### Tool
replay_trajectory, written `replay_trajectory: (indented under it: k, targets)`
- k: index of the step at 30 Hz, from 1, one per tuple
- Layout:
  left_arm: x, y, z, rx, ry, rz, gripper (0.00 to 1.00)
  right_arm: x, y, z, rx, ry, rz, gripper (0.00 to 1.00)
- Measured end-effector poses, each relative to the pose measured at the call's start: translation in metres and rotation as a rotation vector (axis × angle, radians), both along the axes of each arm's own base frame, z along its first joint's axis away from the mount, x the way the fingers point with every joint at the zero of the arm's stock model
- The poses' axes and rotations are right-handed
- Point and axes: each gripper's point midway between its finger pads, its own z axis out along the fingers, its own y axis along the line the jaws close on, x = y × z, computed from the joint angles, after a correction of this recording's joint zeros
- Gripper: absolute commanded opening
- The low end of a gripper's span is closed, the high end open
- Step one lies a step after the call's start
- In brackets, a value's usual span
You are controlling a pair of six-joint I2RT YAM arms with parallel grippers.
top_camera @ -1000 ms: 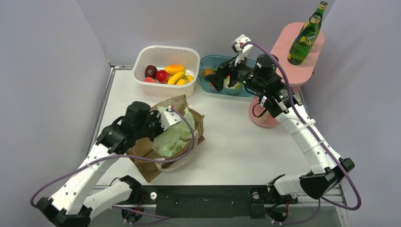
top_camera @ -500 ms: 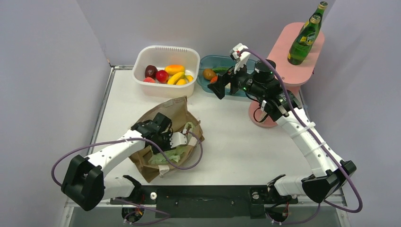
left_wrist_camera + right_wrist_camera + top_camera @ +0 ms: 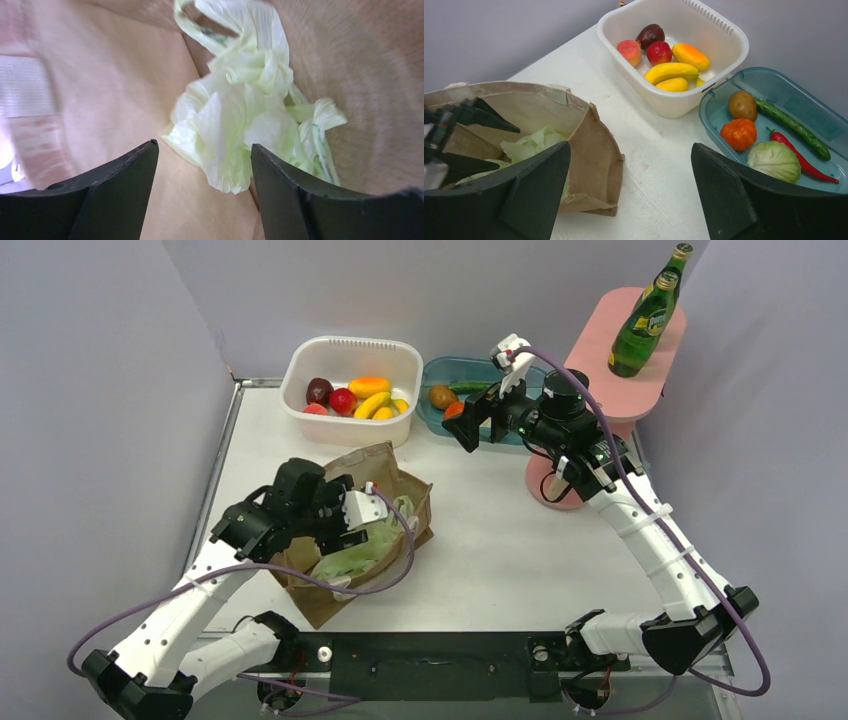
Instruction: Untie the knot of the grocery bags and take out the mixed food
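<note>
We see a white tabletop (image 3: 500, 540) boxed in by plain pale grey-lilac walls (image 3: 100, 390). Going by the top view, a white slotted plastic basket (image 3: 350, 345) at 11 o'clock holds a yellow banana (image 3: 671, 71) and a round red fruit (image 3: 659, 51), among others. A clear teal plastic tray (image 3: 432, 412) just beside it at 12 o'clock holds a pale green cabbage (image 3: 774, 161) and a long red chilli (image 3: 799, 159). A pink round side table (image 3: 600, 340) at 2 o'clock carries two upright green glass bottles (image 3: 645, 320).

We log the stiff brown paper bag (image 3: 375, 465) at 8 o'clock, slumped with its mouth gaping. The crinkly pale green plastic bag (image 3: 235, 125) sits inside it. The left gripper (image 3: 205, 150) is in the bag's mouth, fingers spread, and the plastic lies just past the tips, unpinched. The right gripper (image 3: 629, 150) hangs over the table by the tray's near edge, fingers wide apart and empty.

Versus a second ago, we note the green plastic was bunched up high at the left fingers; now it sits lower and is released. Half a second ago the left elbow was closer to the bag; now it is farther out. The right gripper has backed off the tray toward 7 o'clock, uncovering its contents. Basket, tray and bottles are unmoved.
</note>
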Motion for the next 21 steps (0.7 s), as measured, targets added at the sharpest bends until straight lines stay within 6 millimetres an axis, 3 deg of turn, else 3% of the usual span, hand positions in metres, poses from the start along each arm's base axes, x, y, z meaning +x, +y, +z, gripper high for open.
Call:
replay_trajectory:
  k: [4,8,13,16,21]
  targets:
    - [0.001,-0.011,0.047,-0.120,-0.043,0.025,0.74,0.005,0.006,-0.005,0.002,0.022,0.008,0.86]
    - [0.004,-0.015,0.080,-0.203,-0.066,0.085,0.71,0.008,0.009,-0.010,0.005,0.044,0.013,0.86]
    - [0.033,-0.014,0.120,-0.270,-0.098,0.210,0.70,0.008,0.010,-0.007,0.011,0.043,0.017,0.86]
    - [0.056,-0.001,0.114,-0.250,-0.088,0.326,0.71,0.008,0.011,-0.006,0.016,0.043,0.021,0.86]
    - [0.081,0.024,0.076,-0.147,-0.027,0.481,0.69,0.007,0.011,-0.006,0.019,0.046,0.022,0.86]
